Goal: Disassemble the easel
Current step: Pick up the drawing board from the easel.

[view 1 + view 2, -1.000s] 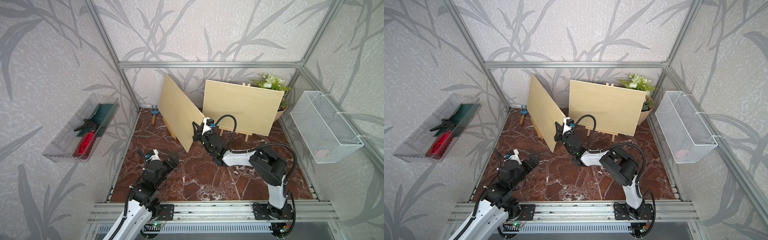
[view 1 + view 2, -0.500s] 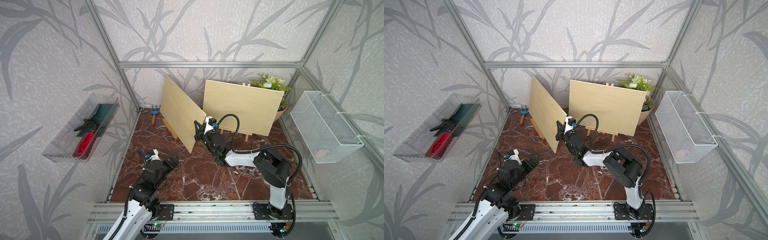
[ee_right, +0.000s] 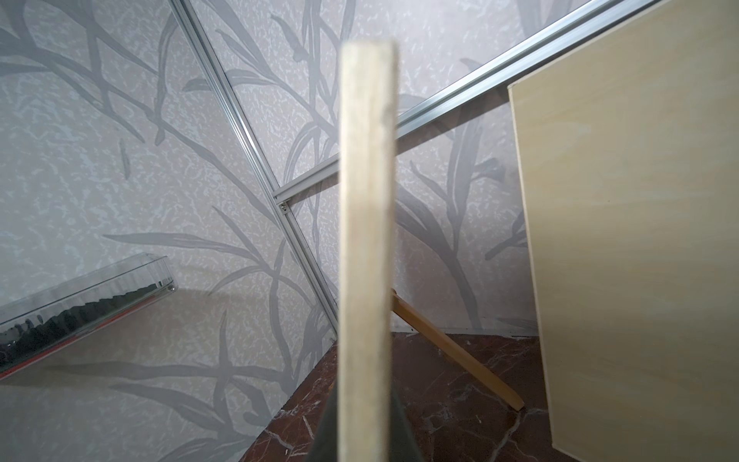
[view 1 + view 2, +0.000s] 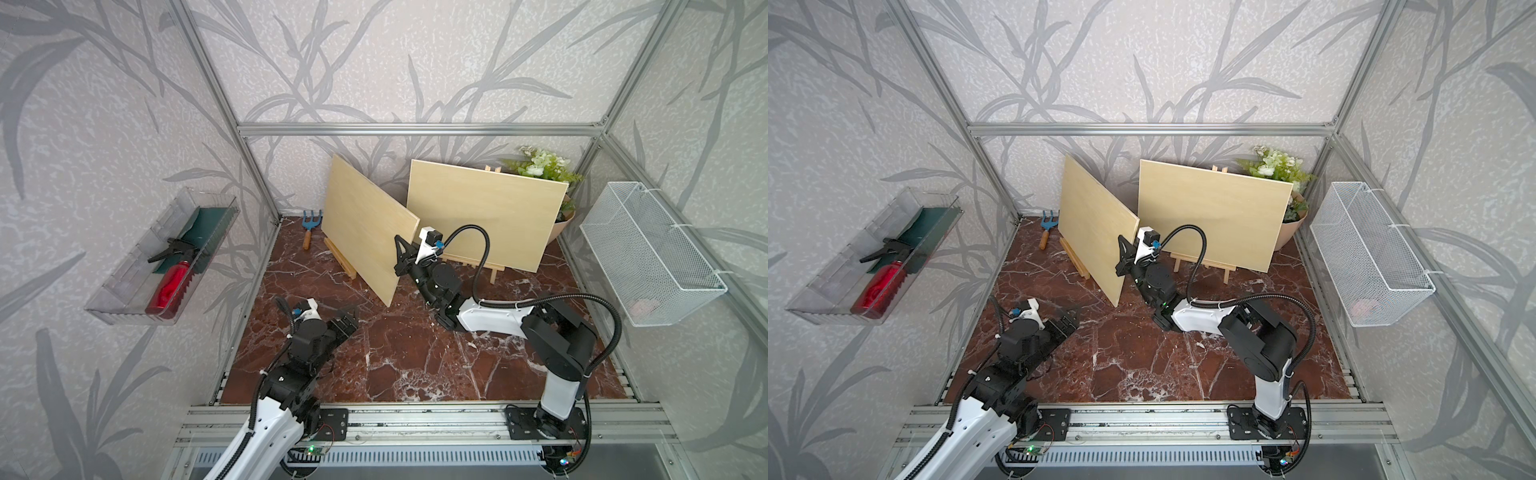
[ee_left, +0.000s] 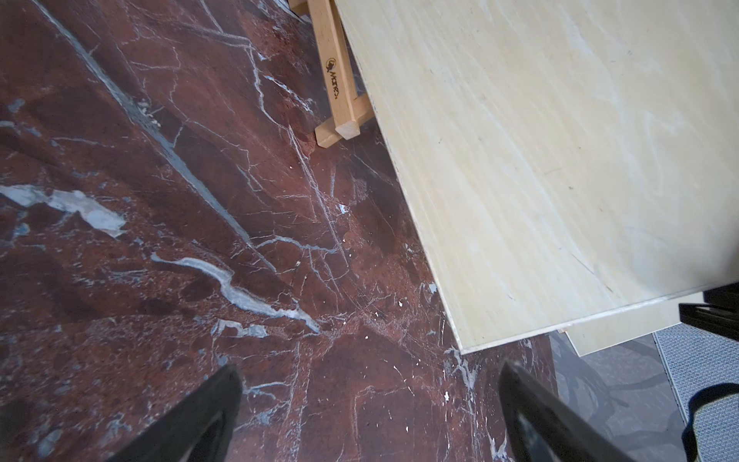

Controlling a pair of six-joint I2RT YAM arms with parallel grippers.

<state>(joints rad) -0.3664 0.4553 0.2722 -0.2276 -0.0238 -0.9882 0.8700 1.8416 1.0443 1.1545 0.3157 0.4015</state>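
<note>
r jaws pinch the near edge of the left board [image 4: 365,224], propped on its easel [image 4: 340,261] at the back-left of the desk [image 4: 415,365]; l jaws spread, empty, low over the desk front. risk: thin-edge grip, so board could pivot or slip & knock the easel or the 2nd board [image 4: 482,216] beside it

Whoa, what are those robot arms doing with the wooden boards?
They are taking an easel apart. The right pincer is shut on the side edge of the angled board, which is propped on a small wooden easel. The left pincer is open and empty, low over the marble table near that board's bottom corner. A second board rests on another easel behind, untouched.
</note>
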